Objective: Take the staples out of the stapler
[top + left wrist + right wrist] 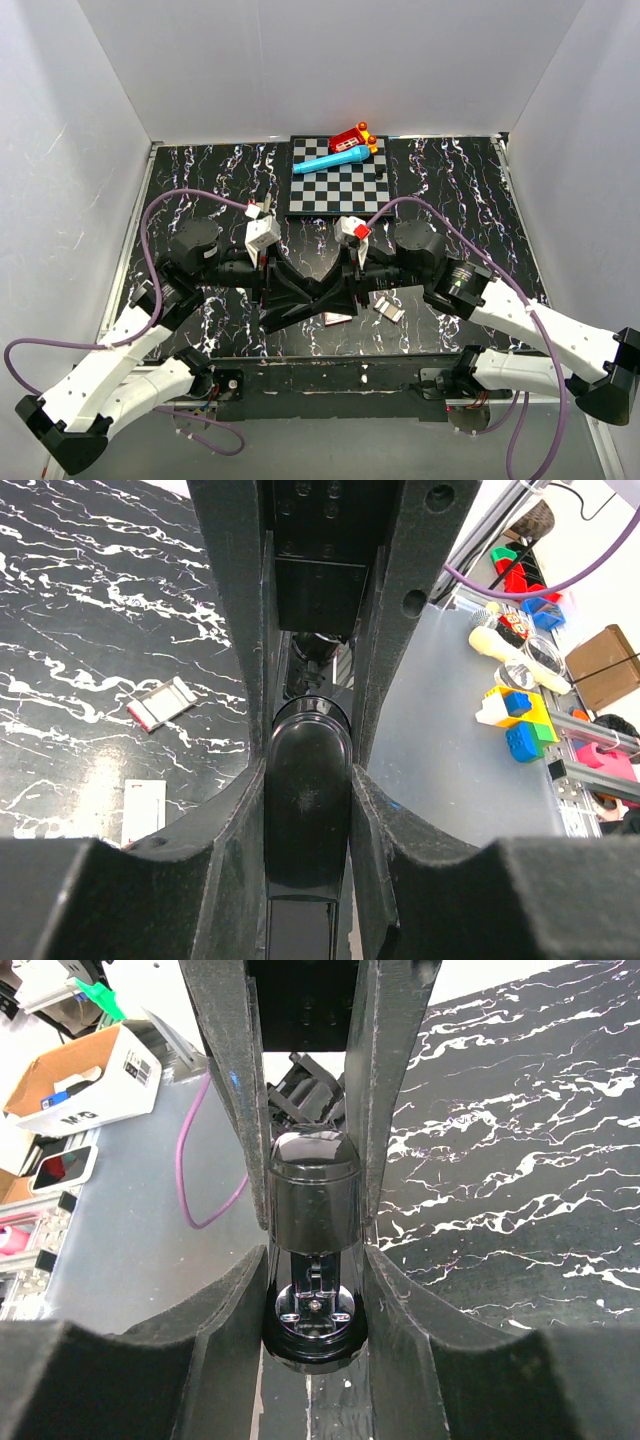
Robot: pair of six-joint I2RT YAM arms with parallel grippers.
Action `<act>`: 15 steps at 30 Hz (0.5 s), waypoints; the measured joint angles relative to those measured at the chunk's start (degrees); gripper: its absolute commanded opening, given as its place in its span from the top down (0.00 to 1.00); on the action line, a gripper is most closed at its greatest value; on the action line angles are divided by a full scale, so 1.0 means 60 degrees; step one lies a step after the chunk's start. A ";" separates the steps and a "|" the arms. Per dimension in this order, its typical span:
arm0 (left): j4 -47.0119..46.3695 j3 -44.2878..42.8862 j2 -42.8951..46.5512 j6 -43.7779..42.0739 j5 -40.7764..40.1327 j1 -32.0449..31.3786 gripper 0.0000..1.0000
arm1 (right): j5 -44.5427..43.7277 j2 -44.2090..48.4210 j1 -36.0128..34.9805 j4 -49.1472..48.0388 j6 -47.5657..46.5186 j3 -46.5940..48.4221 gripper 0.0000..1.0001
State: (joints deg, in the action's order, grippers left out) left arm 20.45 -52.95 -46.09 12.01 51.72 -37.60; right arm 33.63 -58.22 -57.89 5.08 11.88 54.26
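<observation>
- Holding the stapler [308, 810] between them, both arms meet at the middle of the marbled black table [450, 180], with the tool lifted off it as far as the overhead view shows.
- Left gripper [308, 730]: fingers pinch the smooth, rounded black end of the stapler, pads flat against its two sides.
- Right gripper [312, 1190]: fingers clamp the other end, where a bit of chrome mechanism shows under the black cap (probably the hinge or magazine end, though I cannot tell which).
- One small open tray with white ends and a grey-tan middle lies on the table just beside the right gripper, and a small white-and-red box [338, 318] sits near it, half under the arms.
- My read is that the body is being steadied so the magazine can be opened or emptied. Whether any staples remain inside cannot be seen.
- To do this well:
  - let one hand act as the fixed vice and only the other move, so the stapler doesn't twist out of either pinch
  - work along the tool's long axis, since a sideways pull would lever it against the pads
  - stay low over bare table near the open tray, so anything released drops close and doesn't scatter towards the checkerboard [336, 185].
</observation>
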 measured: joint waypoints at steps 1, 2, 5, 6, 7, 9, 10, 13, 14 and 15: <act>0.0044 0.0000 0.0011 -0.0004 -0.0040 -0.0007 1.00 | 0.0004 0.0018 0.0000 -0.0127 0.0051 -0.0080 0.93; 0.0084 -0.0004 0.0022 -0.0004 -0.0066 -0.0011 1.00 | 0.0007 0.0033 0.0000 -0.0211 0.0087 -0.0149 0.93; 0.0022 -0.0044 0.0117 0.0025 -0.0160 0.0015 1.00 | 0.0080 0.0135 0.0004 0.0015 0.0182 -0.0368 0.93; -0.0084 -0.0146 0.0248 0.0036 -0.0259 0.0073 1.00 | 0.0080 0.0193 0.0007 0.0361 0.0215 -0.0619 0.93; -0.0215 -0.0273 0.0401 0.0036 -0.0335 0.0117 1.00 | 0.0080 0.0182 0.0018 0.0707 0.0251 -0.0871 0.93; -0.0433 -0.0499 0.0707 0.0044 -0.0597 0.0138 1.00 | 0.0164 0.0044 0.0018 0.1188 0.0255 -0.1268 0.93; -0.0557 -0.0579 0.0841 0.0102 -0.0667 0.0153 1.00 | 0.0193 -0.0007 -0.0004 0.1395 0.0291 -0.1406 0.93; -0.0987 -0.0772 0.1093 0.0113 -0.0725 0.0168 1.00 | 0.0168 -0.0062 0.0004 0.1963 0.0375 -0.1676 0.93; -0.1045 -0.0816 0.1126 0.0142 -0.0725 0.0168 1.00 | 0.0149 -0.0062 0.0018 0.2098 0.0488 -0.1701 0.92; -0.1129 -0.0849 0.1140 0.0164 -0.0699 0.0168 1.00 | 0.0131 -0.0062 0.0022 0.2157 0.0503 -0.1701 0.92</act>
State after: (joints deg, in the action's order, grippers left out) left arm 13.67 -58.04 -39.24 12.99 47.53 -36.60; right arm 34.41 -58.59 -57.76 18.02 14.90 44.05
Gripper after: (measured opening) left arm 0.321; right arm 0.091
